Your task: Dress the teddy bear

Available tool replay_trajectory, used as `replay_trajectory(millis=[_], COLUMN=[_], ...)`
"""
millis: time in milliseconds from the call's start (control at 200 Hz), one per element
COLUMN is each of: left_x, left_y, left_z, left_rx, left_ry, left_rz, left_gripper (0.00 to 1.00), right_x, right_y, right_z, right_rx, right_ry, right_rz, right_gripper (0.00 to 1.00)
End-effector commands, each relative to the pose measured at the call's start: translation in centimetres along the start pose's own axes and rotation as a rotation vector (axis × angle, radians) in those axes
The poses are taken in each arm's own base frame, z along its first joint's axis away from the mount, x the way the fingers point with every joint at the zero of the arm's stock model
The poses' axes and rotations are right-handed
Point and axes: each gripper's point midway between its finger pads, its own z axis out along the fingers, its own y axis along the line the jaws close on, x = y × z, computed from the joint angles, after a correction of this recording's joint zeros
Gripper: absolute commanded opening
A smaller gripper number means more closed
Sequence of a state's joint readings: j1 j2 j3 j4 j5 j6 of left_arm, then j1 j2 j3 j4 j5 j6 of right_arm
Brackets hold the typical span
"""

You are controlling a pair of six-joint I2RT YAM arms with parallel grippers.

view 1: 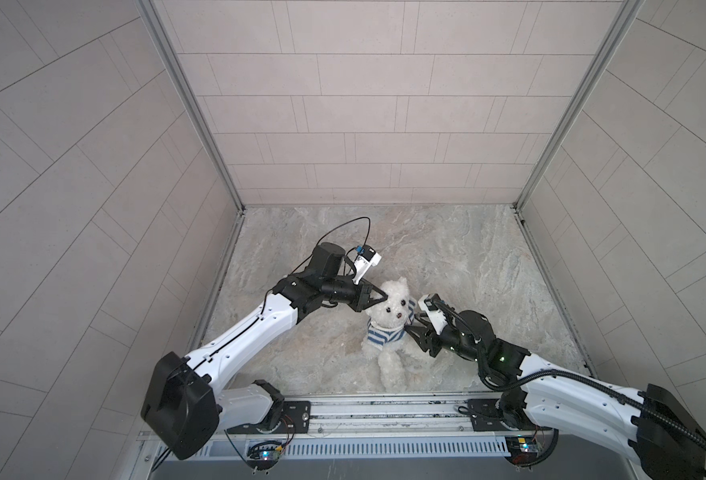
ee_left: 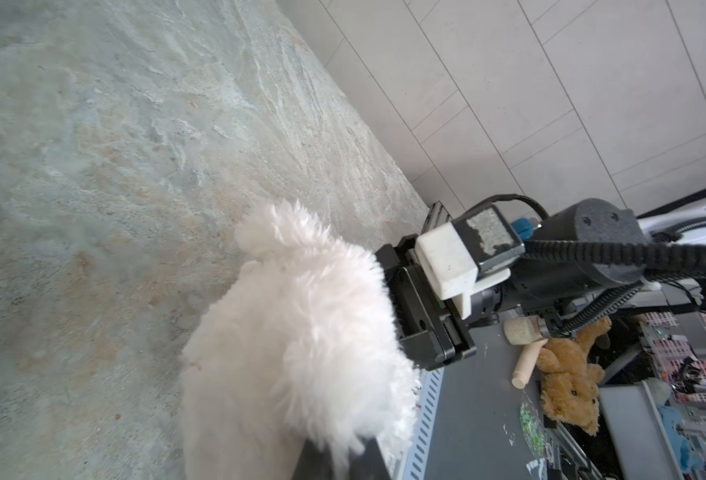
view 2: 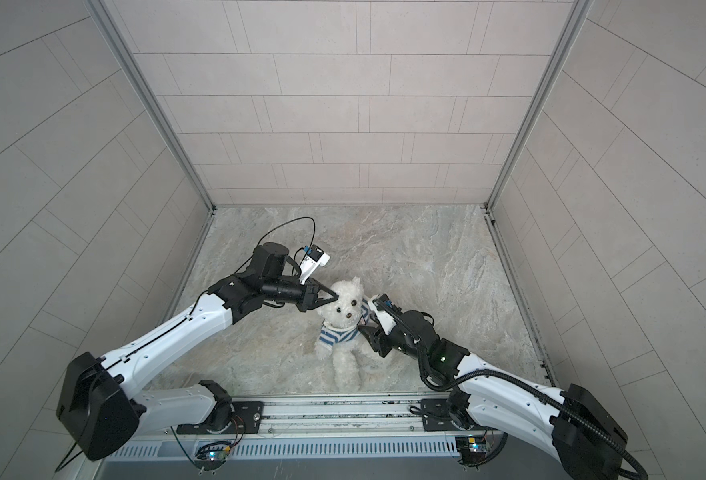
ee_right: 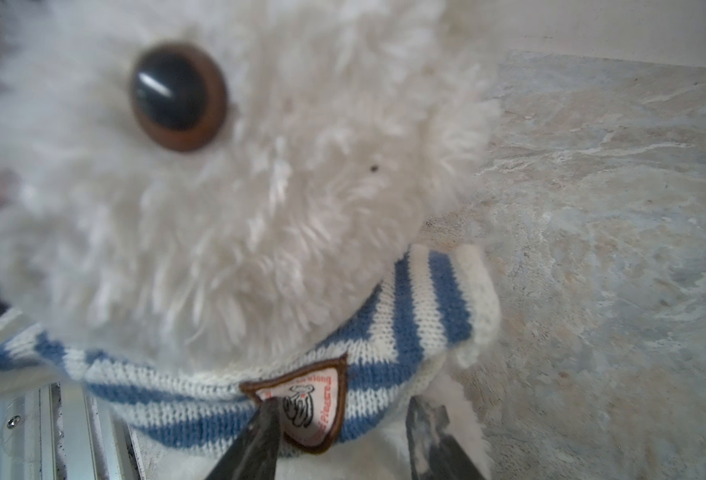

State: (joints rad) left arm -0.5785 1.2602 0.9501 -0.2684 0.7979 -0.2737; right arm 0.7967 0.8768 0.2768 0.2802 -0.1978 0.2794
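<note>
Teddy bear [ee_right: 259, 208]: right up against the right wrist camera, white fluffy face, one big brown eye
Where: on the stone table [view 1: 467, 257], near the front middle, between both claws, head up, legs toward the rail [view 1: 384, 409]
Striped shirt [ee_right: 405, 320]: already round the neck and chest, bunched up high, belly and legs bare
Sleeve [ee_right: 459, 291]: sticking out by the cheek, flat, maybe empty, hard to tell from so close
Left gripper [view 1: 385, 298]: pressed together on the side of the head, pinching fur, tips buried in fluff
Right gripper [ee_right: 345, 440]: spread apart at the bottom edge of the shirt, not pinching
Fingers [ee_right: 259, 436]: one on the brown badge [ee_right: 313, 399], one by the fur at the side, shirt edge in between
Feel: very light, squashy all over, floppy, easy to tip over, nothing to break
Fur: slippy, easy to lose from a small pinch
Shirt feel: stretchy knit, snaggy on fluff
Best hold on bear: head or ear, firm pinch, deep in the fluff
Best hold on shirt: bottom hem, close by the badge, then a gentle pull down over the belly
Watch out: too hard a pull, whole bear dragged along, not just the shirt
</note>
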Motion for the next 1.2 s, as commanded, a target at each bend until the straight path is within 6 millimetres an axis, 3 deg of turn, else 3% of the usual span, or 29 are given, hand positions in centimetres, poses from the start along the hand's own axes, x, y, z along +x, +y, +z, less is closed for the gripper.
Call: replay_trajectory(millis=[0, 115, 285, 476, 491, 556, 816, 1196], left_x=[-1.0, -0.7, -0.6, 1.6, 1.4, 1.9, 3.6, 5.6], left_y=[1.7, 3.1, 6.8, 10.3, 11.2, 12.2, 14.4, 16.0], left_z=[0.3, 0.9, 1.3, 1.9, 1.3, 1.1, 1.1, 0.6], left_rx=[-0.053, -0.088, -0.185, -0.283, -0.303, -0.324, -0.396, -0.448], left_ry=[-0.023, -0.025, -0.064, -0.056, -0.076, -0.094, -0.134, -0.188], left_rz=[-0.047, -0.084, -0.198, -0.309, -0.330, -0.366, -0.447, -0.541], left_gripper=[0.00, 0.00, 0.00, 0.00, 0.00, 0.00, 0.05, 0.15], right_x=[-1.1, -1.3, -1.0, -1.8, -1.8, -2.0, -2.7, -2.6], right_y=[0.0, 0.0, -0.3, -0.9, -1.0, -1.2, -1.2, 2.2], right_z=[0.0, 0.1, 0.2, -0.6, -0.7, -1.2, -2.0, -1.9], right_rx=[-0.001, -0.003, 0.014, 0.059, 0.064, 0.084, 0.098, -0.031], right_ry=[-0.048, -0.051, -0.042, -0.054, -0.055, -0.060, -0.050, -0.034], right_rz=[0.014, 0.020, 0.036, 0.061, 0.063, 0.074, 0.111, 0.168], right_gripper=[0.49, 0.48, 0.48, 0.51, 0.51, 0.52, 0.52, 0.51])
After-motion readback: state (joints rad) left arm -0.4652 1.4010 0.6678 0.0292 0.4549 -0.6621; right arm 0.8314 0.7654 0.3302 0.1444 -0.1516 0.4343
